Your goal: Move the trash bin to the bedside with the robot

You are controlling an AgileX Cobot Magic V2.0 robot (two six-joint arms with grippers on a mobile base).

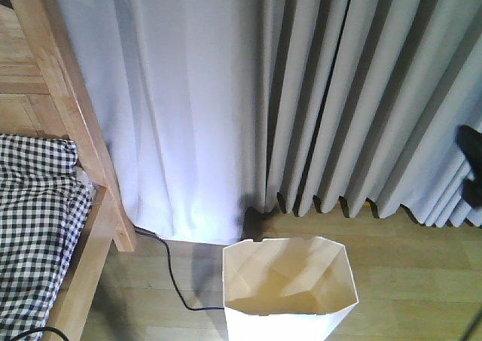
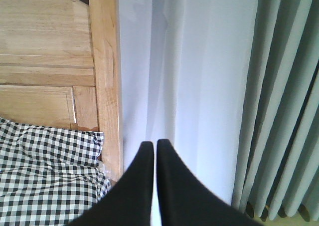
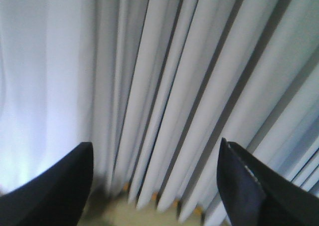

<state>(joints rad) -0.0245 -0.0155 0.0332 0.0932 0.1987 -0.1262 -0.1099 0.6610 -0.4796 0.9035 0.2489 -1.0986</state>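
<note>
The white trash bin (image 1: 290, 292) stands on the wooden floor at the bottom centre of the front view, its cream inside showing and nothing in it. To its left is the bedside: a light wooden bed frame (image 1: 71, 115) with black-and-white checked bedding (image 1: 34, 220). The left wrist view shows the same frame (image 2: 104, 81) and bedding (image 2: 45, 181), with my left gripper (image 2: 151, 145) shut on nothing, aimed at the curtain. My right gripper (image 3: 155, 148) is open, its fingers wide apart, facing the curtain folds. A dark piece of the robot (image 1: 472, 156) shows at the right edge.
Pale grey floor-length curtains (image 1: 301, 92) fill the background behind the bin. A black cable (image 1: 175, 281) runs across the floor from the bed leg toward the bin. Bare wooden floor (image 1: 422, 273) lies right of the bin.
</note>
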